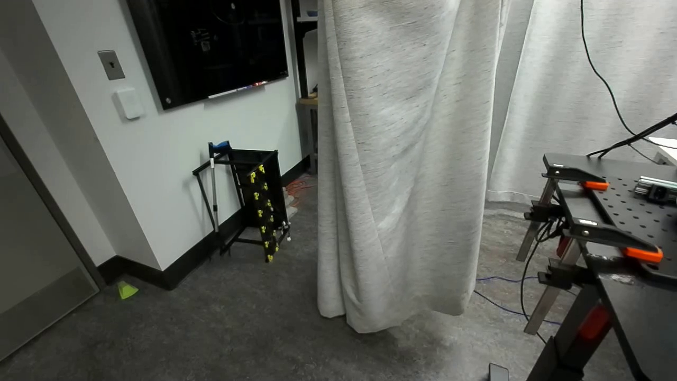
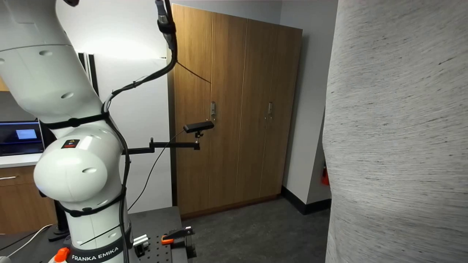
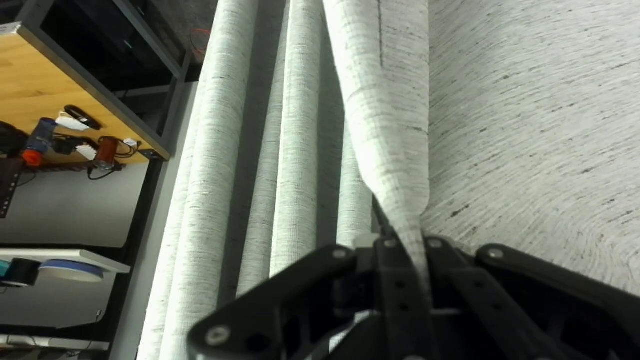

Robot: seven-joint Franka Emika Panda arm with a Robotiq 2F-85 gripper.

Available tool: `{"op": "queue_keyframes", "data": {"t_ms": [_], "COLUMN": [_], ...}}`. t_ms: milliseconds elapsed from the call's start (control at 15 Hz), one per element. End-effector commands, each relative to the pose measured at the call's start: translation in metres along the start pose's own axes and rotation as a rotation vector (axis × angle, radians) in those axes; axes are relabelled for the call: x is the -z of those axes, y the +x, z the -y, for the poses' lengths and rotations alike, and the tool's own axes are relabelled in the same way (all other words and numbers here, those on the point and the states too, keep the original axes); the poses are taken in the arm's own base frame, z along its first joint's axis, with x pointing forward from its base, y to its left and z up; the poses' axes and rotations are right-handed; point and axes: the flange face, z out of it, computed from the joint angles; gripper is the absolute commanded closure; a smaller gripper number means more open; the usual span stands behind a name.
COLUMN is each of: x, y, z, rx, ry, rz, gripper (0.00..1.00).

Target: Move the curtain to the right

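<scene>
Curtain [image 1: 407, 159]: grey-white weave, fine dark streaks, deep upright folds; in one exterior view, hem near the floor [image 1: 211, 328], a second pale curtain [image 1: 592, 100] hanging behind it. Cupboard [image 2: 234, 117]: tall, wood-grained, four flat doors, closed. Robot arm [image 2: 73, 164]: smooth white shells, rounded joints, black cable [image 2: 126, 160] strapped along it. Table [image 1: 661, 307]: black, top drilled with round holes, orange-tipped clamps [image 1: 608, 233] on its edge. Wall board [image 1: 211, 42]: glossy, black; in an exterior view, curtain hangs between it and the table. Wooden shelf [image 3: 40, 80], wrist view: grey metal frame. White shelf [image 3: 107, 259], same view: thin, smooth. Gripper [image 3: 412, 250]: black, bolted links; fingers clamped on a narrow pinched fold of the curtain. On the wooden shelf, a blue-and-orange object [image 3: 42, 131], a rust-red cylinder [image 3: 106, 152], a black loop [image 3: 90, 121]; on the white shelf, a blue-rimmed roll [image 3: 75, 272] and a black roll [image 3: 22, 271].
</scene>
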Motion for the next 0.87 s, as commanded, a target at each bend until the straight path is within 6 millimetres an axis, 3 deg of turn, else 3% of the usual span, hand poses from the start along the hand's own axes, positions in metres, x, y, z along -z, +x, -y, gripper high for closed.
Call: {"op": "queue_keyframes", "data": {"t_ms": [0, 533, 667, 800], "x": [0.0123, 0.0148, 0.0151, 0.0158], "y": [0.0128, 0.0154, 0.0151, 0.0139], "z": [0.0018, 0.0025, 0.0012, 0.0016], "rx": [0.023, 0.023, 0.019, 0.025], "ry": [-0.01, -0.01, -0.021, -0.014], "rz": [0.012, 0.017, 0.02, 0.025], "gripper": [0.99, 0.99, 0.9, 0.93]}}
